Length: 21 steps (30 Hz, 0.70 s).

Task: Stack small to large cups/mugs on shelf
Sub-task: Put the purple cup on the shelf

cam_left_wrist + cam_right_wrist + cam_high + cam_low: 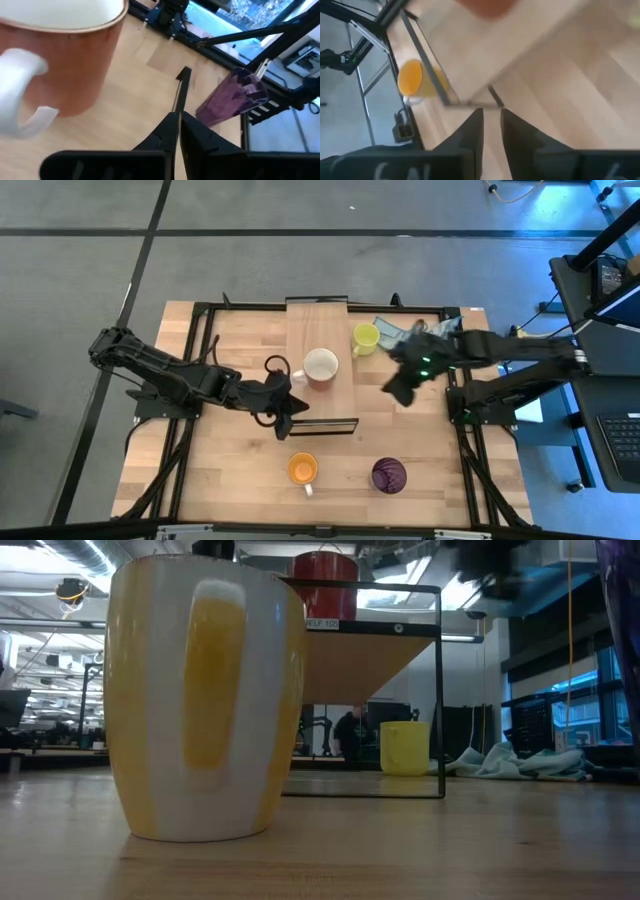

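**A:** Nearest us, we are counting two mugs waiting on the surface (210, 480): the orange mug (302, 469) and the purple mug (388, 474).

**B:** Behind them, the left pincer (179, 120) is pressed together by the shelf's (318, 320) dark frame. The right pincer (490, 114) is slightly apart, gripping nothing.

**A:** Only the red-and-white mug (320, 367) is sitting on the shelf. The yellow mug (366, 338) is standing beside it, near the cloth (395, 332).

**B:** So we are judging one of four placed, with nothing stacked.

- A small white label (322, 624) sits on the shelf (370, 660) frame's top edge; its print is only partly legible.
- No other text is legible.
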### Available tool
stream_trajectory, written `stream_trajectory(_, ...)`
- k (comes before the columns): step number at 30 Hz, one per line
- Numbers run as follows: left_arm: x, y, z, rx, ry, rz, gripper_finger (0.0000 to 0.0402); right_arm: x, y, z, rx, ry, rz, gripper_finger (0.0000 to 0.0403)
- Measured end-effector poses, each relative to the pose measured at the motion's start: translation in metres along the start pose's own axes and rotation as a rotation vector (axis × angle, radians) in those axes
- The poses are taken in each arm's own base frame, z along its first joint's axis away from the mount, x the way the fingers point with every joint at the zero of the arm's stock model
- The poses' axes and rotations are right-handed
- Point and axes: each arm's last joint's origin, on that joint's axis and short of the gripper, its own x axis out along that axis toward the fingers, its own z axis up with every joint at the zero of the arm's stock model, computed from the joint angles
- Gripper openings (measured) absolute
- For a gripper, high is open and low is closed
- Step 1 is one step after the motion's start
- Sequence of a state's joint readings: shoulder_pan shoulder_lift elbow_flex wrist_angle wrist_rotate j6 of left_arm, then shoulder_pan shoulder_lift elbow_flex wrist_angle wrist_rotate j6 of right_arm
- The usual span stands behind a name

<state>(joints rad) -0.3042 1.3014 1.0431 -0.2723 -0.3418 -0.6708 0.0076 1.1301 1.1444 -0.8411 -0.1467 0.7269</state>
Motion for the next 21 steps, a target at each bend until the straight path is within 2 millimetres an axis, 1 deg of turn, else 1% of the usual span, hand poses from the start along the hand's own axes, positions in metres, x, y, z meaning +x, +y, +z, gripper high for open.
stream_trajectory(2, 0.0, 0.003, -0.002, 0.012, 0.019, 0.029, 0.0014, -0.016, 0.002, -0.015, 0.055, 0.008, -0.024, 0.0072)
stream_trajectory(4, -0.003, 0.006, -0.004, 0.025, 0.046, 0.054, 0.0014, -0.026, 0.005, -0.031, 0.113, 0.027, -0.052, 0.0073)
stream_trajectory(8, -0.012, 0.011, -0.005, 0.058, 0.065, 0.104, 0.0014, -0.029, 0.017, -0.058, 0.199, 0.077, -0.097, 0.0071)
stream_trajectory(13, -0.032, 0.016, 0.001, 0.073, 0.042, 0.117, 0.0014, -0.017, 0.037, -0.086, 0.282, 0.115, -0.15, 0.0071)
stream_trajectory(21, -0.068, 0.027, 0.01, 0.107, 0.001, 0.126, 0.0014, 0.014, 0.068, -0.12, 0.359, 0.159, -0.219, 0.0071)
